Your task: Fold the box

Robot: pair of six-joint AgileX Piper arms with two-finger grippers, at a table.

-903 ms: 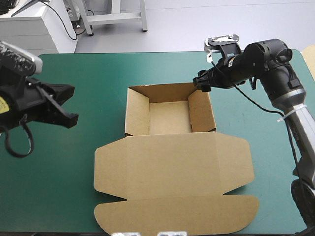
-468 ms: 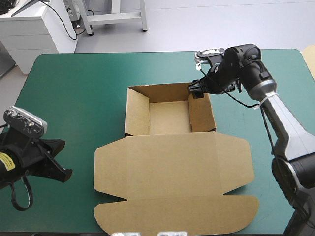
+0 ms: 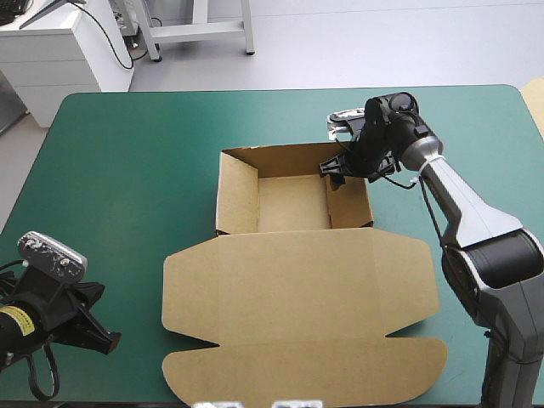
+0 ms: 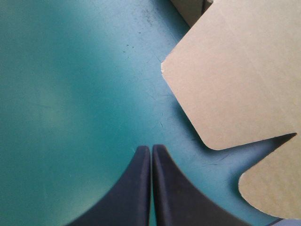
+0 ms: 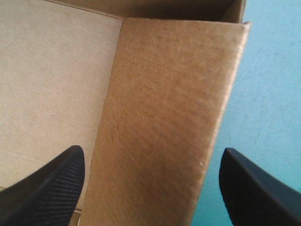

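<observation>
The brown box (image 3: 293, 255) lies mid-table: an open tray with raised walls at the far side and the lid flat toward the near edge. My right gripper (image 3: 335, 170) is open at the tray's far right corner, with its jaws astride the right wall (image 5: 160, 117), one finger (image 5: 47, 188) inside the tray and the other outside. My left gripper (image 3: 98, 327) is shut and holds nothing. It hovers low over the teal-green cover (image 4: 70, 84) at the near left, a little short of the lid's rounded flaps (image 4: 235, 84).
The lid's near flap reaches almost to the table's near edge. Bare teal-green cover (image 3: 127, 170) spreads left of the box and along the far side. A white cabinet stands beyond the table's far left corner.
My left arm has drawn back from the left middle of the table to its near left corner. My right gripper has come down onto the tray's far right corner.
</observation>
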